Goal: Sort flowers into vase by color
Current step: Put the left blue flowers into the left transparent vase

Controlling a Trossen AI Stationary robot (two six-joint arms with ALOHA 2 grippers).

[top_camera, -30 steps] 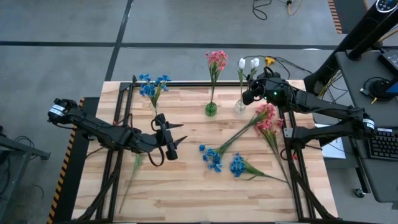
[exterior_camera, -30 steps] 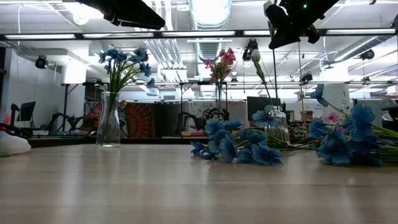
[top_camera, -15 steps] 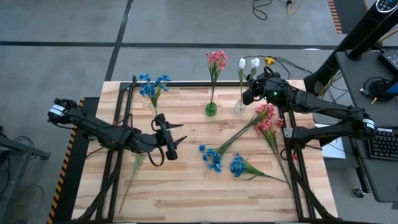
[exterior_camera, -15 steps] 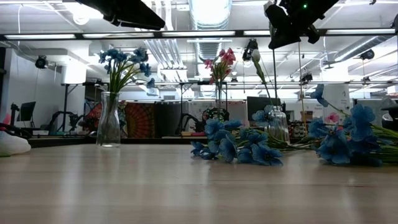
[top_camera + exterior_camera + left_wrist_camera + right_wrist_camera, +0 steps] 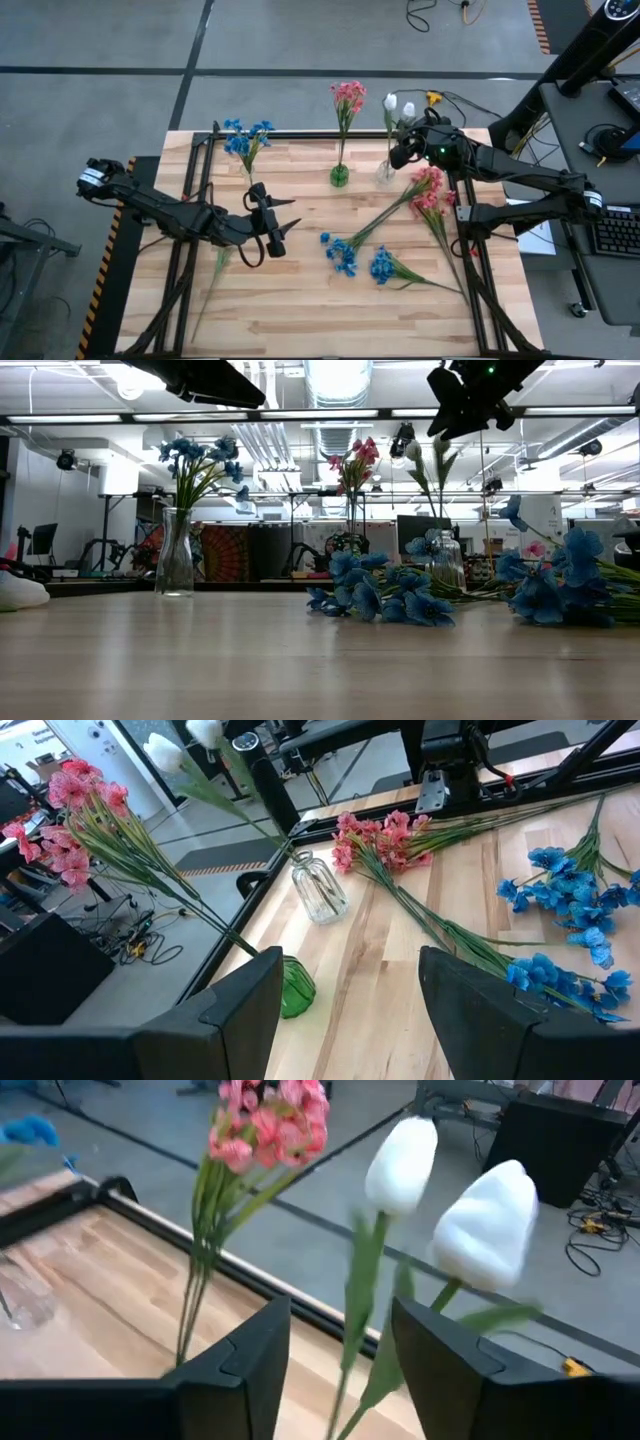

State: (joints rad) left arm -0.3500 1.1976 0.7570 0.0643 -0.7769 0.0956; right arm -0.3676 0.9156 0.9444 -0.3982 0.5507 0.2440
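Vases: three along the bench's (image 5: 300, 300) far edge — blue sprigs (image 5: 243, 140), pink sprigs (image 5: 347, 97), two white buds (image 5: 398, 102). Loose on the bench: two blue clusters (image 5: 360, 260), two pink sprigs (image 5: 428, 190). Right gripper (image 5: 398, 155) fingers parted above the white-bud vase (image 5: 386, 172); left gripper (image 5: 285, 225) fingers open, empty. No legible writing.

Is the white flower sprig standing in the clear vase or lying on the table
In the vase: the white sprig rises from the clear vase, leaning; the right gripper is open beside it.
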